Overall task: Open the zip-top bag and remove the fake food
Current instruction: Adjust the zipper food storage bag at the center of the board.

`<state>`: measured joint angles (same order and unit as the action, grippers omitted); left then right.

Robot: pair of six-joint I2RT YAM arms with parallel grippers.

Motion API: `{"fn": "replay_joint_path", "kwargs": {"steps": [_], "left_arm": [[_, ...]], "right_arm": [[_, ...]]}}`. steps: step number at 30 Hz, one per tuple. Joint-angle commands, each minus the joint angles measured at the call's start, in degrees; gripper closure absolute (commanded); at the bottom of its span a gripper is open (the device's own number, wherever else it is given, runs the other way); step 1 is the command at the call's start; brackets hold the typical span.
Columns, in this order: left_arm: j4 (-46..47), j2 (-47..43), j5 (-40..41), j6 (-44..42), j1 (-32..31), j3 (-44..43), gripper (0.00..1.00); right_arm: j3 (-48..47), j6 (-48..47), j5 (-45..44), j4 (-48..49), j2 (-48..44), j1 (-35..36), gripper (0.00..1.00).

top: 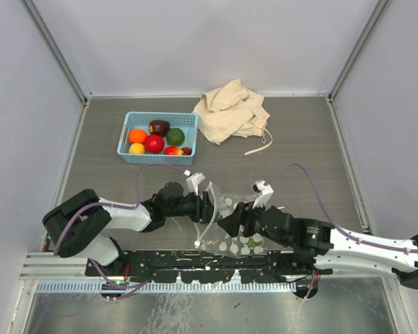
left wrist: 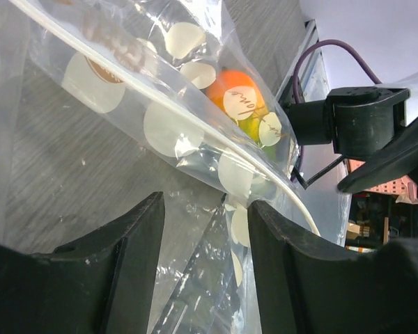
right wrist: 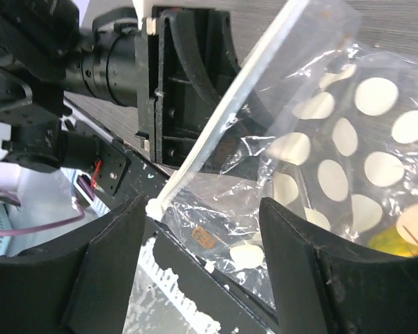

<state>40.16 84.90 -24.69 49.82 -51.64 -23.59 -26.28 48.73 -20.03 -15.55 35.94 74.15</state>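
Gripper L (left wrist: 205,209) stands apart w/ zip-top bag (right wrist: 348,139) film btwn my jaws; gripper R (right wrist: 202,209) same, apart; fake food (left wrist: 219,82) inside bag.

fake food (left wrist: 219,83): orange and yellow-green pieces inside the zip-top bag (left wrist: 160,129), half masked by white dots; count unreadable
right wrist view: only a yellow patch of it, cut by the picture's right edge
left end effector (top: 206,207): fingertips veiled by plastic from above (contact with the film unclear)

Left tool (left wrist: 205,209) parted, right tool (right wrist: 202,209) parted
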Motion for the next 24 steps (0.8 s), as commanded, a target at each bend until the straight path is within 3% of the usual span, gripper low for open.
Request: {"fn": "replay_joint_path", "kwargs": {"steps": [1, 9, 13, 19, 20, 24], "left_arm": [[5.4, 0.4, 1.6, 2.3, 0.4, 1.3, 0.46], [-4.0, -5.0, 2.0, 3.4, 2.5, 3.0, 0.42], [-9.7, -8.9, 2.2, 2.5, 3.5, 3.3, 0.37], [-10.5, -9.6, -0.5, 2.8, 4.6, 2.1, 0.34], [-9.9, -9.3, -1.5, 3.2, 4.9, 2.0, 0.34], [-6.4, -8.7, -4.8, 5.7, 6.3, 2.7, 0.34]], "right_arm": [[-3.2, 8.6, -5.9, -11.1, -2.5, 0.5, 0.3], [-13.0, 23.6, -18.1, -32.1, 6.0, 6.8, 0.24], [-14.1, 35.5, -23.4, -43.2, 4.4, 8.8, 0.18], [-5.1, 47.4, -24.0, -45.7, -8.3, 8.8, 0.15], [-4.3, 48.9, -24.0, -46.8, -8.9, 8.7, 0.02], [-4.4, 51.2, -24.7, -49.8, -5.1, 8.7, 0.0]]}}
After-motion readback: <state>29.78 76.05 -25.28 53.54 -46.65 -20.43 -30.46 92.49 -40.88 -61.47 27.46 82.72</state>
